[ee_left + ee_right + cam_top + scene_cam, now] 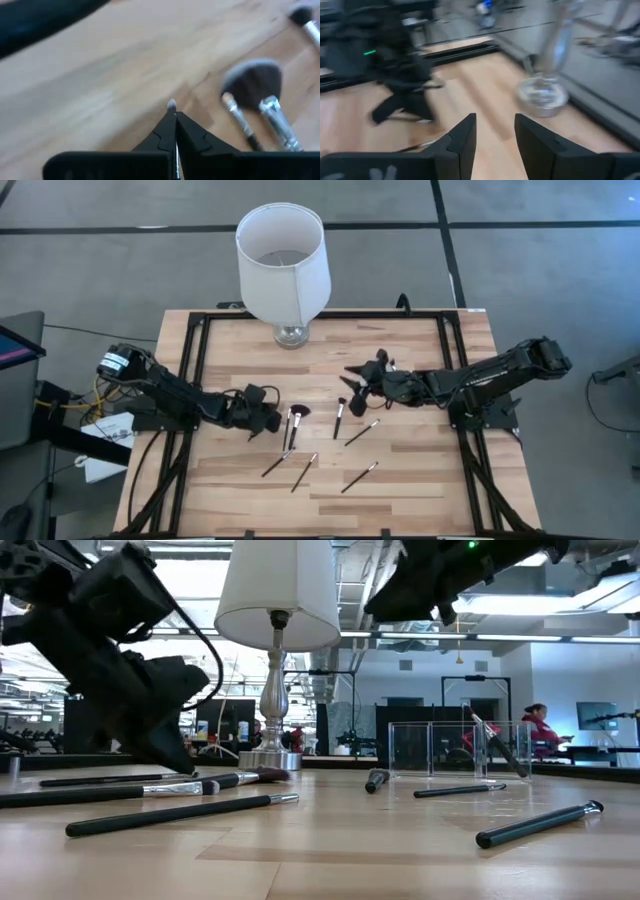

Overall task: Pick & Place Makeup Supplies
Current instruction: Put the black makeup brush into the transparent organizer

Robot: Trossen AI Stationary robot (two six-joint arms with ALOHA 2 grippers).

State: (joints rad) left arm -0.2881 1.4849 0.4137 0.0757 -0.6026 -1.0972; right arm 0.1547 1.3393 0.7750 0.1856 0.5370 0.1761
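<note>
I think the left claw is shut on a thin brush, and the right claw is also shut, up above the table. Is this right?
Not quite. The left claw is shut on a thin brush, but the right claw is open and empty above the table; the right wrist view shows a clear gap between its fingers.

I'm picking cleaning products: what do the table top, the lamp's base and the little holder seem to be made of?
Table top: pale wood planks, matte, with visible grain and seams. Lamp base: probably glass or polished metal, since it looks shiny and reflective. Holder: clear plastic or acrylic, fully see-through with sharp edges.
</note>
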